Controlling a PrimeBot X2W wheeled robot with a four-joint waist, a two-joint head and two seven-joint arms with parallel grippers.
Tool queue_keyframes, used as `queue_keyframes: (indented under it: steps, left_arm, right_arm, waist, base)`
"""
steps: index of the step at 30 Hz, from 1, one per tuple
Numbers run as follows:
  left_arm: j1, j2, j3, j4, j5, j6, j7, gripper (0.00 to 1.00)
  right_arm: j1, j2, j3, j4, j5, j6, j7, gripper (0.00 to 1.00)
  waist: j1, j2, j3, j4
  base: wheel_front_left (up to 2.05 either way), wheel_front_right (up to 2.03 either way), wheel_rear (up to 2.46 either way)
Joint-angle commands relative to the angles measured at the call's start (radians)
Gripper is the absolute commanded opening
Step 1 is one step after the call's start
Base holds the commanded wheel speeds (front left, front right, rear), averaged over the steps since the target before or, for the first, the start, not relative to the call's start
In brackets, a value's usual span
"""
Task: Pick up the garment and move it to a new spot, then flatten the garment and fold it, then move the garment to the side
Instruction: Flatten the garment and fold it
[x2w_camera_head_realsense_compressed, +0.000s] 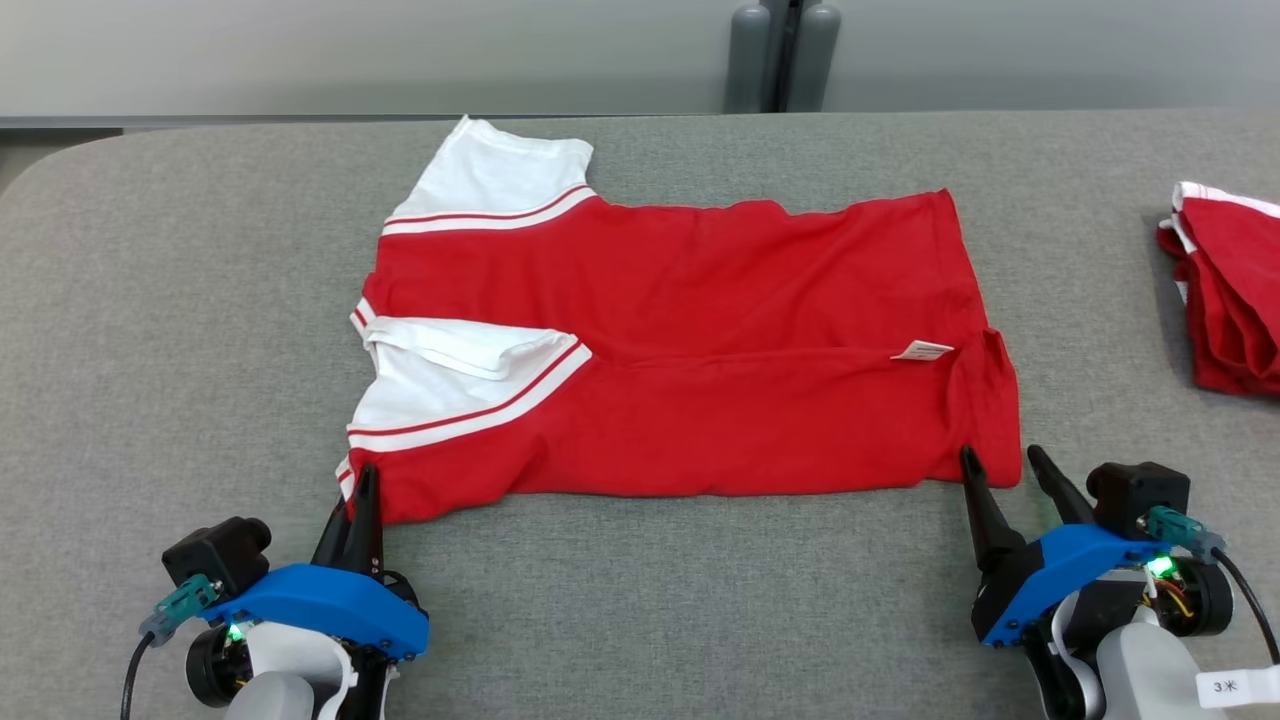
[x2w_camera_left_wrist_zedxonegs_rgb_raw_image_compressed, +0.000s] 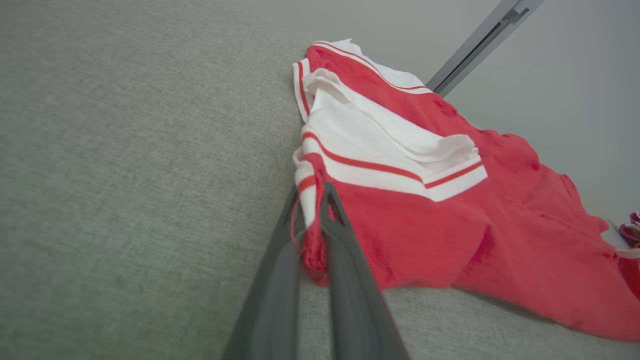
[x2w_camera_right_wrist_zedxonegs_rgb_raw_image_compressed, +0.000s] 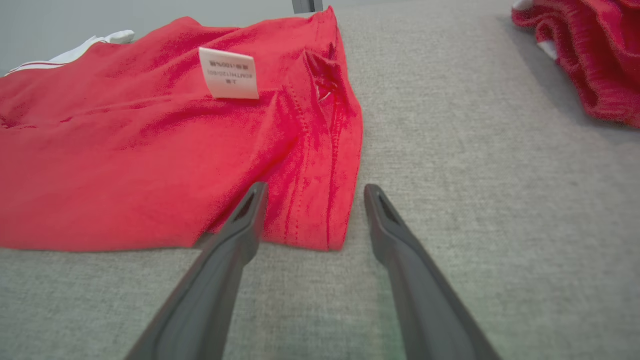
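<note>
Head view: shirt (x2w_camera_head_realsense_compressed: 680, 350) lies folded on table (x2w_camera_head_realsense_compressed: 150, 350). Left gripper (x2w_camera_head_realsense_compressed: 364, 472) clamps its near-left corner; right gripper (x2w_camera_head_realsense_compressed: 1000, 456) spread at near-right corner.

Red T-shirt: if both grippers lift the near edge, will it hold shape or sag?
Probably floppy: the red T-shirt bunches where the left gripper pinches its corner, so it should sag between grips. Likely light, being thin wrinkled cloth. The folded layers may slide apart, since the right gripper is open at the other corner.
</note>
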Motion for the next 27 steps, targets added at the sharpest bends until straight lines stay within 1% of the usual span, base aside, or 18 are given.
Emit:
queue_keyframes:
  steps: [1,3,4,5,7,8,9,10,13,17,22,24,27]
  left_arm:
    - [-0.009,0.0,-0.002,-0.007,0.005,-0.004,-0.007,0.0]
    - [-0.009,0.003,-0.005,-0.021,0.004,-0.005,-0.014,0.0]
    - [-0.006,0.005,-0.007,-0.027,0.005,-0.006,-0.016,0.0]
    - [-0.003,0.008,-0.007,-0.034,0.007,-0.006,-0.019,0.0]
    - [0.006,0.012,-0.005,-0.048,0.008,-0.004,-0.028,0.0]
    - [0.011,0.014,-0.003,-0.056,0.008,-0.003,-0.034,0.0]
    - [0.015,0.017,-0.001,-0.063,0.007,-0.002,-0.037,0.0]
    - [0.018,0.02,0.0,-0.072,0.008,0.0,-0.042,0.0]
    - [0.04,0.031,0.003,-0.105,0.011,0.004,-0.048,0.0]
    - [0.09,0.054,0.004,-0.179,0.019,0.007,-0.039,0.0]
    - [0.213,0.073,0.001,-0.322,0.011,0.027,0.005,0.0]
    - [0.269,0.074,-0.003,-0.374,0.009,0.041,0.028,0.0]
    - [0.33,0.058,-0.012,-0.423,-0.013,0.055,0.056,0.0]
  right_arm:
    - [-0.014,-0.002,-0.002,0.02,0.002,0.0,0.003,1.0]
    - [-0.03,-0.002,-0.002,0.065,0.009,0.0,0.002,1.0]
    - [-0.036,-0.002,0.001,0.085,0.008,0.0,0.001,0.79]
    - [-0.04,-0.002,0.004,0.103,0.017,0.0,-0.003,0.47]
    - [-0.045,-0.002,0.007,0.126,0.042,0.0,-0.018,0.15]
    - [-0.046,-0.002,0.002,0.131,0.048,0.0,-0.029,0.1]
    - [-0.045,-0.002,-0.004,0.132,0.043,0.0,-0.041,0.04]
    - [-0.042,-0.003,-0.013,0.128,0.038,0.0,-0.052,0.0]
    - [-0.019,-0.003,-0.035,0.091,0.026,0.0,-0.075,0.0]
    - [0.047,-0.002,-0.046,-0.02,0.025,0.0,-0.068,0.0]
    - [0.183,-0.003,-0.051,-0.203,0.05,0.0,-0.011,0.0]
    - [0.237,-0.003,-0.06,-0.265,0.05,0.0,0.016,0.0]
    - [0.294,-0.002,-0.061,-0.319,0.07,0.0,0.052,0.0]
  waist:
    - [0.0,0.0,0.001,0.006]
    - [0.0,0.0,-0.001,0.014]
    - [0.0,0.0,-0.003,0.018]
    - [0.0,0.0,-0.005,0.021]
    - [0.0,0.0,-0.011,0.024]
    - [0.0,0.0,-0.015,0.025]
    - [0.0,0.0,-0.021,0.024]
    - [0.0,0.0,-0.026,0.024]
    - [0.0,0.0,-0.045,0.021]
    - [0.0,0.0,-0.069,0.014]
    - [0.0,0.0,-0.088,-0.001]
    - [0.0,0.0,-0.092,-0.005]
    - [0.0,0.0,-0.095,-0.009]
  base:
    - [0.0,0.0,0.0]
    - [0.0,0.0,0.0]
    - [0.0,0.0,0.0]
    - [0.0,0.0,0.0]
    - [0.0,0.0,0.0]
    - [0.0,0.0,0.0]
    - [0.0,0.0,0.0]
    - [0.0,0.0,0.0]
    - [0.0,0.0,0.0]
    - [0.0,0.0,0.0]
    - [0.0,0.0,0.0]
    - [0.0,0.0,0.0]
    - [0.0,0.0,0.0]
